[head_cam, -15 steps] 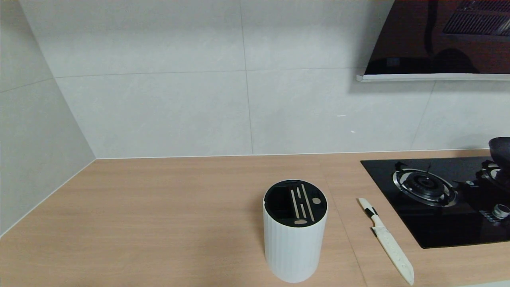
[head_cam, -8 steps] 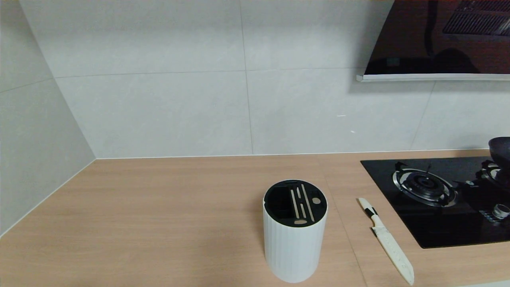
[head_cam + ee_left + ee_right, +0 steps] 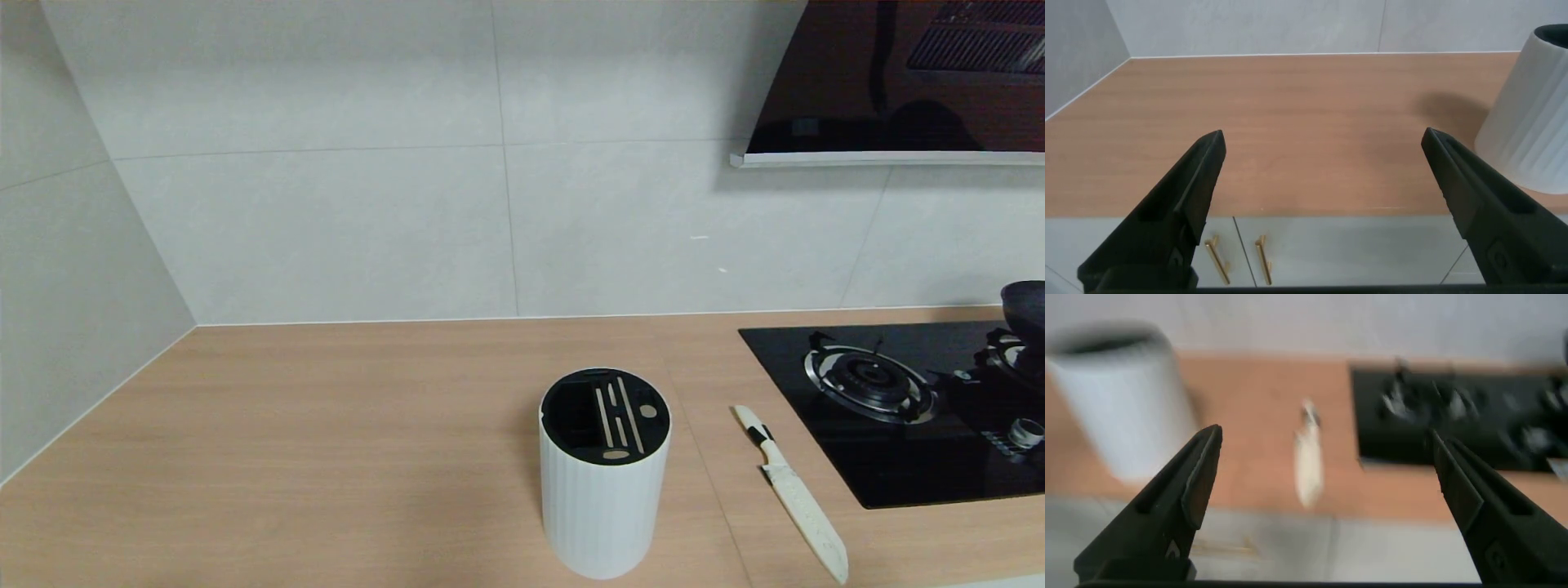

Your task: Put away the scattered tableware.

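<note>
Wood-grain bench (image 3: 326, 425) runs across your head view and meets pale tiled walls (image 3: 326, 229) at the back and on the left. A white ribbed holder (image 3: 602, 506) stands upright near the front edge. Its black top has one open compartment on the left and narrow slots on the right. To its right the knife (image 3: 790, 490) lies flat on the bench, its white handle with a black band towards the wall and its pale blade tip towards the near edge. It sits between the holder and the black hob (image 3: 914, 441), touching neither. A dark pot (image 3: 1027, 302) shows at the far right over a burner, and a dark hood (image 3: 898, 73) hangs on the wall above.

In your left wrist view, the left hand (image 3: 1323, 140) hangs with its two black fingers (image 3: 1167, 220) spread wide apart and nothing between them, out past the front edge of the bench. The holder (image 3: 1531, 106) stands off to one side of it. Two gold cabinet handles (image 3: 1237, 257) show below the bench edge.

In your right wrist view, the right hand (image 3: 1324, 437) is likewise spread wide and carries nothing. The knife (image 3: 1308, 457) lies on the bench in line with the gap between its fingers, with the holder (image 3: 1123, 400) to one side and the hob (image 3: 1454, 408) to the other.
</note>
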Tool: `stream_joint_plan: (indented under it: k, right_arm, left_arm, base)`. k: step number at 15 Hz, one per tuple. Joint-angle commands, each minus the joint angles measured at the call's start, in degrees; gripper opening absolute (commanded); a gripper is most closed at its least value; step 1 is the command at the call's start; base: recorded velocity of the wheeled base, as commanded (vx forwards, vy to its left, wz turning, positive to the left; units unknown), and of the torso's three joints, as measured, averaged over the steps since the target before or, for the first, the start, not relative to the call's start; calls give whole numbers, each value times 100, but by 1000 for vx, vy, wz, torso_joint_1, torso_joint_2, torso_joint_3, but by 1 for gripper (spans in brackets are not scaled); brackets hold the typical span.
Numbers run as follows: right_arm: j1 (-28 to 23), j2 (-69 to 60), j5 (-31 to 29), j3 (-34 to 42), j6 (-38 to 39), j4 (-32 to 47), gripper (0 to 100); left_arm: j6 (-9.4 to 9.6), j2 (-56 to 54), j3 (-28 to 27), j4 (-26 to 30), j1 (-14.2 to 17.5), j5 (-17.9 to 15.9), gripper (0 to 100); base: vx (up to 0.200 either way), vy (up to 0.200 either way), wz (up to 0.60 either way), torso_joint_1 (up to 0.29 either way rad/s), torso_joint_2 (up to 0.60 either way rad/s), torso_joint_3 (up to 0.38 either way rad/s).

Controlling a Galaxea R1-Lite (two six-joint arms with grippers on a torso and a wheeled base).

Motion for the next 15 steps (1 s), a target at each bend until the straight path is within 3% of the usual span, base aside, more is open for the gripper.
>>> stream_joint_plan:
  k: [1, 4, 9, 15]
  right_arm:
    - [33, 968, 136, -173, -125, -3, 100]
    - [183, 2876, 136, -437, -328, -20, 100]
    - [868, 4888, 100, -1035, -310, -126, 100]
    - [912, 7420, -401, -1641, -415, -1743, 100]
  left_arm:
    - [0, 0, 0, -1, 0, 2, 100]
    - [0, 0, 0, -1, 0, 2, 100]
    - [0, 0, 0, -1, -9, 2, 100]
    - [0, 0, 0, -1, 0, 2, 100]
  base:
    - [0, 0, 0, 0, 0, 0]
    - [0, 0, 0, 0, 0, 0]
    - [0, 0, 0, 0, 0, 0]
    - [0, 0, 0, 0, 0, 0]
